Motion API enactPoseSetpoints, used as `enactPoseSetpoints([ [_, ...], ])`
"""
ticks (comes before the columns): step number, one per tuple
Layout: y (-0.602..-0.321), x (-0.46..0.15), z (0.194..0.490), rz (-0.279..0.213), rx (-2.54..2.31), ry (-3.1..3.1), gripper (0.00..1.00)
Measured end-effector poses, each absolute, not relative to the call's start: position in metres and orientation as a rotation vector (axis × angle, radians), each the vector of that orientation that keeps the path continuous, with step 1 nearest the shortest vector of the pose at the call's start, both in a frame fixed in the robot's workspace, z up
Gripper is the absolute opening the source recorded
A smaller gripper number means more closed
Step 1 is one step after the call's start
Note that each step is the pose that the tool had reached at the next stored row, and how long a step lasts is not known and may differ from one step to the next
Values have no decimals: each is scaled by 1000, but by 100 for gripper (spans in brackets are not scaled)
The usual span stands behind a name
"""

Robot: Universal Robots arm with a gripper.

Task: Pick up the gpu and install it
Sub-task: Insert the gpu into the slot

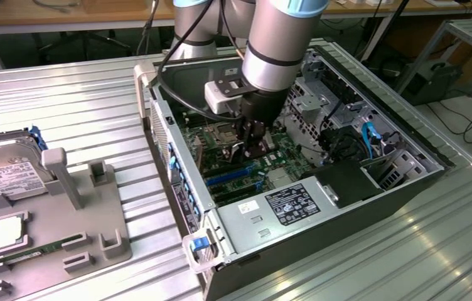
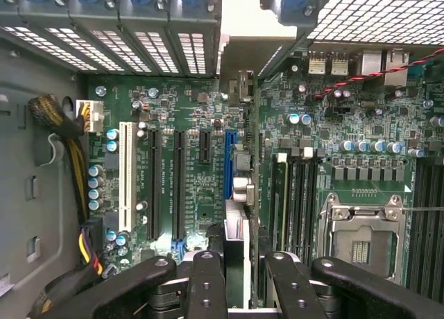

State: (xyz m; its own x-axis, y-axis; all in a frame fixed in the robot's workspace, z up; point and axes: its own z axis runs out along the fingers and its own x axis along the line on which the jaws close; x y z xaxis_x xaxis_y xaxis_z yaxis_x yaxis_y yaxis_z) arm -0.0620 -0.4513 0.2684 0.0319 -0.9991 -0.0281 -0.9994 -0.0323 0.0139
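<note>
Ribbed metal bench (image 1: 77, 113) w/ an open PC case (image 1: 403, 188) lying on it, desks and cables behind. Exterior view: the arm reaches down into the case, gripper (image 1: 255, 149) low over the green motherboard (image 1: 228, 135), fingers pinching the graphics card (image 1: 257, 141) upright just above the blue slots (image 1: 234, 177). A grey holder tray (image 1: 52, 232) sits on the exterior view's left w/ a hard drive (image 1: 5, 172) and a memory stick (image 1: 31, 256).

Wrist view: black fingers (image 2: 208, 284) closed on the card's edge (image 2: 241, 194), card seen edge-on, bracket (image 2: 251, 35) at the rear grille, right beside the blue slot (image 2: 227, 166). CPU socket (image 2: 361, 229) off to one side.
</note>
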Motion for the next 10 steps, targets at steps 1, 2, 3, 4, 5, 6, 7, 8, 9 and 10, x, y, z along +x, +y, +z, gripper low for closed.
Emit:
enactPoseSetpoints([
  [1, -451, -62, 268, 46, -2249, 2178, 27],
  [2, -451, -62, 268, 41, -2247, 2176, 27],
  [3, -451, -62, 268, 31, -2243, 2172, 27],
  [4, -451, -63, 268, 21, -2238, 2167, 27],
  [5, -451, -63, 267, 16, -2236, 2165, 27],
  [6, -451, -64, 267, 14, -2235, 2164, 27],
  [7, -451, -64, 267, 14, -2236, 2164, 27],
  [8, -451, -64, 266, 14, -2235, 2164, 27],
  [9, -451, -64, 265, 14, -2235, 2164, 27],
  [10, -451, -64, 264, 14, -2236, 2164, 27],
])
